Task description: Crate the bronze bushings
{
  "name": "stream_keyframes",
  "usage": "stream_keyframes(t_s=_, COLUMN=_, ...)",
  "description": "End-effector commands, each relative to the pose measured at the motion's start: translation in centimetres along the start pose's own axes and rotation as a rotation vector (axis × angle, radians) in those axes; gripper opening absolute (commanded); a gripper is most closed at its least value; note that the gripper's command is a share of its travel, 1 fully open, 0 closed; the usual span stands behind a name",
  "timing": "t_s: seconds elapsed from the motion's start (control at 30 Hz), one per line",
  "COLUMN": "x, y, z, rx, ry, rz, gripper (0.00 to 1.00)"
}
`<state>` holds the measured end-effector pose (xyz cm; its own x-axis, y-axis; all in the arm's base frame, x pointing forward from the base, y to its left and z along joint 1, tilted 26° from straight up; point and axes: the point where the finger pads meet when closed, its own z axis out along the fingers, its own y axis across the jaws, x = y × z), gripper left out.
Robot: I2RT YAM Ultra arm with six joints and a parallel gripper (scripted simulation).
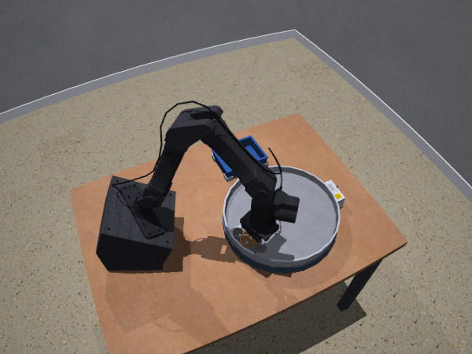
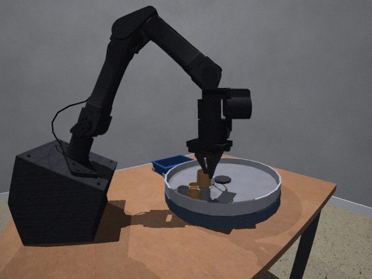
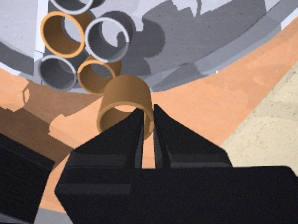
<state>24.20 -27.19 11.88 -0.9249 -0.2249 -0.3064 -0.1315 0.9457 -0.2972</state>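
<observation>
Clenching a bronze bushing (image 2: 203, 178) (image 3: 127, 90) by its wall with the gripper (image 1: 259, 238) (image 2: 208, 176) (image 3: 148, 111), keeping one fingertip inside the opening and the other outside. Holding that bushing over the near left part of the turntable (image 1: 331, 235) (image 2: 220, 207) (image 3: 235, 62), within the rim. Standing it upright, pointing its long axis up and down, nearly in line with the downward-reaching fingers, and facing its open upper end toward the wrist.

Carrying other bushings inside the turntable too, all clustering at the near left: seeing two other bronze bushings (image 2: 193, 195) (image 3: 50, 35) standing upright with their round mouths facing up, and mixing among them steel bushings (image 3: 50, 75), also pointing upward.

Sitting beyond the turntable at the far left, opening upward: the blue crate (image 1: 259, 147) (image 2: 160, 169). Showing blue walls and part of a blue floor inside, while hiding the rest behind the arm (image 1: 235, 159) (image 2: 179, 44) from above.
</observation>
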Motion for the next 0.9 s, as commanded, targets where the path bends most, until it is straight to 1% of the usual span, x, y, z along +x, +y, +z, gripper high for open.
stream_keyframes(t_s=0.0, x=-0.8, y=-1.2, z=-1.8, rx=0.042, ry=-0.036, rz=-0.008, gripper=0.0)
stream_keyframes(t_s=0.37, x=-0.9, y=-1.2, z=-1.8, rx=0.042, ry=-0.036, rz=-0.008, gripper=0.0)
stream_keyframes(t_s=0.53, x=-1.6, y=-0.8, z=-1.7, rx=0.04, ry=-0.044, rz=-0.01, gripper=0.0)
stream_keyframes(t_s=0.67, x=-1.8, y=-0.8, z=-1.8, rx=0.053, ry=-0.038, rz=-0.011, gripper=0.0)
stream_keyframes(t_s=0.7, x=-1.7, y=-0.6, z=-1.6, rx=0.052, ry=-0.033, rz=-0.01, gripper=0.0)
stream_keyframes(t_s=0.77, x=-1.3, y=0.7, z=-0.8, rx=0.028, ry=-0.018, rz=-0.006, gripper=0.0)
stream_keyframes(t_s=0.87, x=-1.4, y=0.9, z=-0.8, rx=0.026, ry=-0.017, rz=-0.006, gripper=0.0)
